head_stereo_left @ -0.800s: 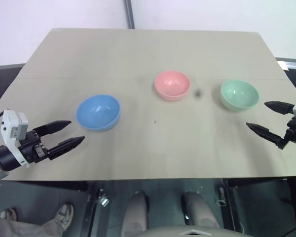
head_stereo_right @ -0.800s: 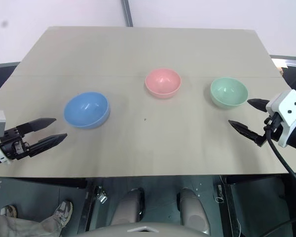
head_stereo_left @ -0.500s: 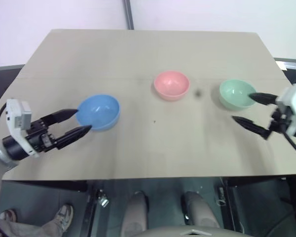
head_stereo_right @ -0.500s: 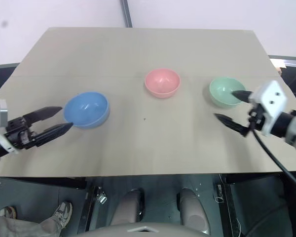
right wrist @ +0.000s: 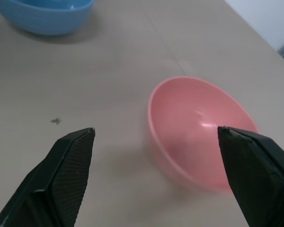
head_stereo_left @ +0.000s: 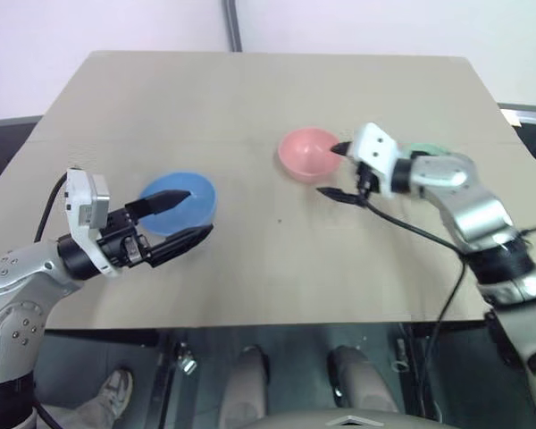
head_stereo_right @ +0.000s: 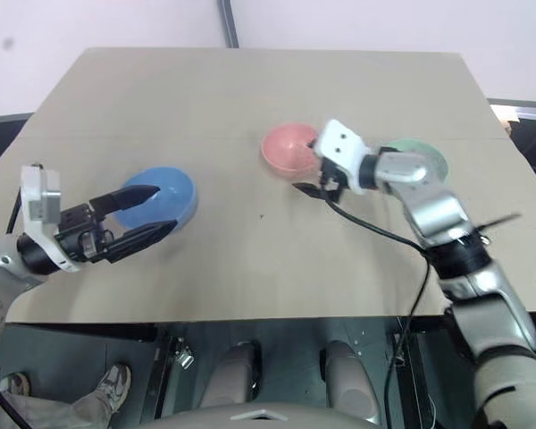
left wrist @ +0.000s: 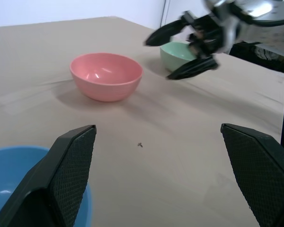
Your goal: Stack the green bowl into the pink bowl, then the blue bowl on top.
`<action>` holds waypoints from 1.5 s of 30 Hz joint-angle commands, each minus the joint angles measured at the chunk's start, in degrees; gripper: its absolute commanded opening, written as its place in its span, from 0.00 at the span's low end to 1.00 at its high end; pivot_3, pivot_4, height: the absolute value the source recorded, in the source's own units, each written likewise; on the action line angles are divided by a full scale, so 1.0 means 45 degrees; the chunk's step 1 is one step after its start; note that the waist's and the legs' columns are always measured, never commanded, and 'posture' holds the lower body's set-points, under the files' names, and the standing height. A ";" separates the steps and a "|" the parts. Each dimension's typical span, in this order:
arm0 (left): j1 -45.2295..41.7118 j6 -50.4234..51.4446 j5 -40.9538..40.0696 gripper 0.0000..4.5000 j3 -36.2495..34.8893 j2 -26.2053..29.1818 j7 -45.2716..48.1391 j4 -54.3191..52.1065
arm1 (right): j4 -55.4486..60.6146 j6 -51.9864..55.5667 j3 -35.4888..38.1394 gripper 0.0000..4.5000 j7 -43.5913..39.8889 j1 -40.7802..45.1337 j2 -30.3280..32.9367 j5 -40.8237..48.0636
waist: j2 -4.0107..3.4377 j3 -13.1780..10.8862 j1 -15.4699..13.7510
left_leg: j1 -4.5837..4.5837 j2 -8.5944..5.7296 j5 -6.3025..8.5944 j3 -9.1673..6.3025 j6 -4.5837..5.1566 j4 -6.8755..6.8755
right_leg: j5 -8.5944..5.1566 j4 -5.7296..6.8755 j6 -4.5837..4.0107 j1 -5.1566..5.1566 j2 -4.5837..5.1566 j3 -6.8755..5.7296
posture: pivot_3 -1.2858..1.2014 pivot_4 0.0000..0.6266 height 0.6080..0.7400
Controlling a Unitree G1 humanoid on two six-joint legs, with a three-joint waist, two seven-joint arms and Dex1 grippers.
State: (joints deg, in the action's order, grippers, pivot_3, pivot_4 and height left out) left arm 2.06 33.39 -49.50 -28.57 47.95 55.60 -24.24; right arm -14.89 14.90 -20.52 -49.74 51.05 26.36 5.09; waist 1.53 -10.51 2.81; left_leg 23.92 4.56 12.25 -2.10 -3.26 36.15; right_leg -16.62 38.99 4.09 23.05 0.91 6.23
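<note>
Bowls in a row on table (head_stereo_left: 250,98): blue bowl (head_stereo_left: 189,191) at robot's left, pink bowl (head_stereo_left: 305,154) in middle, green bowl (head_stereo_right: 429,154) at right, largely hidden behind right arm. Right gripper (head_stereo_left: 338,171) spread wide, empty, just beside pink bowl. Left gripper (head_stereo_left: 180,219) spread wide, empty, straddling near rim of blue bowl.
</note>
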 commanded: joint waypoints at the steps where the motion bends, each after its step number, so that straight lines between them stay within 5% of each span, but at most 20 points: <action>1: 0.0338 -0.0077 -0.0157 0.99 -0.0401 -0.0004 -0.0141 -0.0762 | -0.2564 -0.1824 -0.0493 1.00 -0.0305 0.1137 -0.0743 -0.1049 | -0.0002 -0.0001 -0.0057 | 0.0003 0.0000 0.0000 -0.0002 -0.0001 -0.0004 | 0.0001 0.0001 -0.0001 0.0001 0.0002 -0.0003 | 0.52 0.24 1.00; 5: 0.0839 0.0012 -0.0413 1.00 -0.0810 -0.0047 -0.0396 -0.1225 | -0.5228 -0.3077 -0.0963 0.94 -0.0580 0.2158 -0.1504 -0.2046 | -0.0009 -0.0005 -0.0069 | 0.0008 -0.0002 0.0000 -0.0006 -0.0002 -0.0013 | 0.0001 -0.0005 -0.0002 0.0001 0.0006 -0.0011 | 0.52 0.24 1.00; 7: 0.1025 0.0017 -0.0499 1.00 -0.0904 -0.0094 -0.0513 -0.1401 | -0.6172 -0.3581 -0.0985 0.80 -0.0558 0.2484 -0.1734 -0.2447 | -0.0009 -0.0006 -0.0064 | 0.0008 -0.0002 0.0000 -0.0008 -0.0002 -0.0015 | 0.0001 -0.0003 -0.0003 0.0002 0.0006 -0.0014 | 0.52 0.24 1.00; 11: 0.1418 -0.0029 -0.0604 1.00 -0.1113 -0.0190 -0.0674 -0.1657 | -0.7179 -0.4435 -0.0907 0.30 -0.0453 0.2924 -0.1969 -0.3064 | -0.0013 -0.0008 -0.0029 | -0.0001 -0.0001 0.0000 -0.0011 -0.0002 -0.0014 | 0.0001 0.0013 -0.0003 0.0001 0.0002 -0.0014 | 0.52 0.24 1.00; 15: 0.1595 -0.0153 -0.0577 1.00 -0.1090 -0.0282 -0.0737 -0.1711 | -0.6338 -0.4941 -0.0717 0.02 -0.0842 0.2751 -0.1828 -0.3118 | -0.0018 -0.0011 -0.0008 | -0.0005 -0.0002 0.0000 -0.0008 -0.0002 -0.0013 | 0.0001 0.0022 -0.0003 0.0001 0.0003 -0.0012 | 0.52 0.24 1.00; 20: 0.1429 -0.0245 -0.0523 1.00 -0.0859 -0.0296 -0.0679 -0.1476 | -0.0851 -0.2986 -0.0545 0.02 -0.3173 0.0791 -0.0940 -0.1771 | -0.0027 -0.0016 -0.0078 | -0.0004 -0.0001 0.0000 -0.0017 -0.0001 -0.0017 | 0.0000 0.0024 -0.0003 0.0001 0.0002 -0.0015 | 0.52 0.24 1.00; 24: 0.1106 -0.0345 -0.0460 1.00 -0.0685 -0.0246 -0.0423 -0.0986 | 0.3111 -0.0692 -0.0682 0.02 -0.3286 -0.0955 -0.0594 -0.1488 | -0.0025 -0.0015 -0.0098 | 0.0003 -0.0001 0.0000 -0.0025 -0.0002 -0.0017 | 0.0000 0.0022 -0.0002 0.0000 0.0004 -0.0026 | 0.52 0.24 1.00; 30: 0.0544 -0.0480 -0.0067 1.00 -0.0493 0.0042 0.0052 -0.0076 | 0.4709 0.0896 -0.1324 0.02 -0.2706 -0.2015 -0.1162 -0.1795 | -0.0026 -0.0016 -0.0026 | -0.0022 -0.0001 0.0000 -0.0026 -0.0002 0.0017 | -0.0005 0.0087 -0.0001 0.0002 -0.0007 -0.0022 | 0.52 0.24 1.00; 37: 0.0161 -0.0488 0.0110 1.00 -0.0294 0.0044 0.0241 0.0248 | 0.4645 0.1156 -0.1006 0.56 -0.1406 -0.2263 -0.1707 -0.1940 | -0.0022 -0.0013 -0.0091 | -0.0017 -0.0001 -0.0002 -0.0025 -0.0004 0.0054 | -0.0005 0.0105 0.0001 0.0002 -0.0006 -0.0019 | 0.52 0.24 1.00; 38: 0.0118 -0.0479 0.0118 1.00 -0.0255 0.0033 0.0233 0.0256 | 0.5030 0.1411 -0.0580 0.69 -0.1441 -0.2274 -0.1650 -0.1497 | -0.0023 -0.0014 -0.0092 | -0.0016 -0.0002 -0.0002 -0.0026 -0.0004 0.0053 | -0.0005 0.0105 0.0000 0.0003 -0.0006 -0.0019 | 0.52 0.24 1.00; 45: -0.0200 -0.0415 0.0102 1.00 0.0149 -0.0193 0.0067 0.0205 | 0.7001 0.3639 0.3499 0.69 -0.2187 -0.2576 0.0836 0.1864 | -0.0016 -0.0013 -0.0128 | -0.0002 -0.0005 0.0000 -0.0028 -0.0002 0.0047 | -0.0006 0.0091 0.0000 -0.0001 0.0001 -0.0022 | 0.52 0.24 1.00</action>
State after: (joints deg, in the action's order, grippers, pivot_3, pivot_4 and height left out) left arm 2.06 32.06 -48.57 -27.90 47.19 55.96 -22.72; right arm 15.33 29.52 -8.26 -59.76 39.77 28.67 11.53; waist 1.46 -10.56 2.23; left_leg 23.90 4.54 12.25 -2.22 -3.27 36.36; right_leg -16.64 39.40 4.09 23.04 0.91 6.13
